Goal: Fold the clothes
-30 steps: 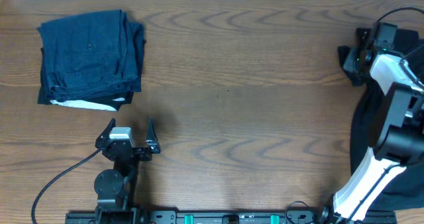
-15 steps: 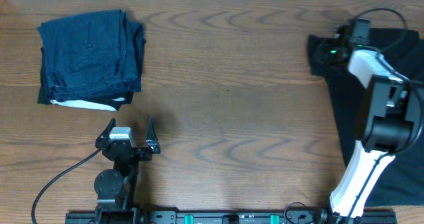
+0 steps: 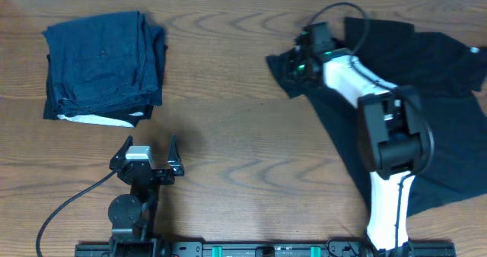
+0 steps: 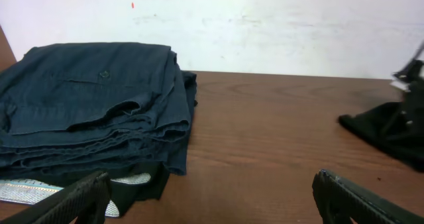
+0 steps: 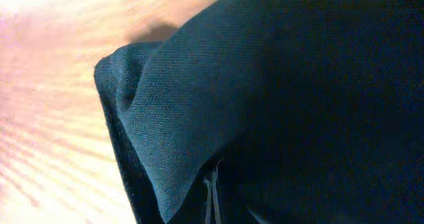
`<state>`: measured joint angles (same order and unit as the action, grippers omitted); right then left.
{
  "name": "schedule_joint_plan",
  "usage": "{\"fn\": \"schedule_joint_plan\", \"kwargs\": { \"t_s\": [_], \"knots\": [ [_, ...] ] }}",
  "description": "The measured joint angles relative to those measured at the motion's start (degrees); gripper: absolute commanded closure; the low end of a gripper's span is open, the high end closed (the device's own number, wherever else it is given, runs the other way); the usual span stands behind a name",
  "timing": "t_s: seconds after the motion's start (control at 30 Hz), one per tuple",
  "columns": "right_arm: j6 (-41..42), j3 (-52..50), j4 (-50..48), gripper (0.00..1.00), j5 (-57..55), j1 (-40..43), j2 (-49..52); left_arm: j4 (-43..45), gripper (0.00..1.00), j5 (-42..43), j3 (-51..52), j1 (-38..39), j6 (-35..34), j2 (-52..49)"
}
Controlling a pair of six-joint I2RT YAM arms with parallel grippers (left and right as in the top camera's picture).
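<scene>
A black garment point(image 3: 426, 97) lies spread over the right side of the table. My right gripper point(image 3: 298, 61) is shut on its left corner, at the upper middle of the table. In the right wrist view the black cloth point(image 5: 265, 85) covers the middle and right of the frame and the fingertips point(image 5: 211, 194) are pinched together in it. A stack of folded dark blue clothes point(image 3: 103, 67) sits at the upper left and shows in the left wrist view point(image 4: 93, 105). My left gripper point(image 3: 146, 157) is open and empty near the front left, below the stack.
The brown wooden table point(image 3: 243, 150) runs to a white wall at the back point(image 4: 265, 25). The left arm's black cable point(image 3: 68, 204) curves over the front left. The black garment's edge shows at right in the left wrist view point(image 4: 391, 128).
My right gripper has moved left across the table, dragging the black garment out from the right edge so that it now lies spread. The left arm has not moved.
</scene>
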<state>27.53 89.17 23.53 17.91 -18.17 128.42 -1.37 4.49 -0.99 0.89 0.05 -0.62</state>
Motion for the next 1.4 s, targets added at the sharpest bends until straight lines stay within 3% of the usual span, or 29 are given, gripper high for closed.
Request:
{"fn": "schedule_joint_plan", "kwargs": {
  "t_s": [0.1, 0.4, 0.63, 0.77, 0.87, 1.0, 1.13, 1.3, 1.33, 1.4],
  "knots": [
    [0.1, 0.2, 0.2, 0.98, -0.9, -4.8, 0.0, 0.0, 0.02, 0.0, 0.0, 0.0, 0.0, 0.0],
    [-2.4, 3.1, 5.0, 0.75, -1.0, -15.2, 0.4, 0.0, 0.02, 0.0, 0.0, 0.0, 0.0, 0.0],
    [-7.8, 13.9, 17.3, 0.56, -1.3, -12.5, 1.3, 0.0, 0.02, 0.0, 0.0, 0.0, 0.0, 0.0],
    [-11.8, 20.5, 22.3, 0.51, -1.3, -9.3, 0.8, 0.0, 0.02, 0.0, 0.0, 0.0, 0.0, 0.0],
    [-13.4, 23.3, 26.8, 0.41, -2.3, -6.1, -0.2, 0.0, 0.02, 0.0, 0.0, 0.0, 0.0, 0.0],
    [-14.8, 24.2, 32.8, 0.39, -5.0, -0.8, -0.9, 0.0, 0.02, 0.0, 0.0, 0.0, 0.0, 0.0],
    [-15.3, 24.3, 37.6, 0.44, -9.1, 6.0, -0.9, 0.0, 0.02, 0.0, 0.0, 0.0, 0.0, 0.0],
    [-17.2, 24.3, 38.3, 0.91, -11.7, 15.1, -0.9, 0.8, 0.02, 0.3, 0.0, 0.0, 0.0, 0.0],
    [-17.4, 24.3, 38.4, 0.98, -12.2, 17.1, -0.9, 0.9, 0.02, 0.7, 0.0, 0.0, 0.0, 0.0],
    [-17.7, 24.3, 38.3, 0.99, -12.6, 20.3, -0.9, 1.0, 0.02, 1.2, 0.0, 0.0, 0.0, 0.0]
  ]
}}
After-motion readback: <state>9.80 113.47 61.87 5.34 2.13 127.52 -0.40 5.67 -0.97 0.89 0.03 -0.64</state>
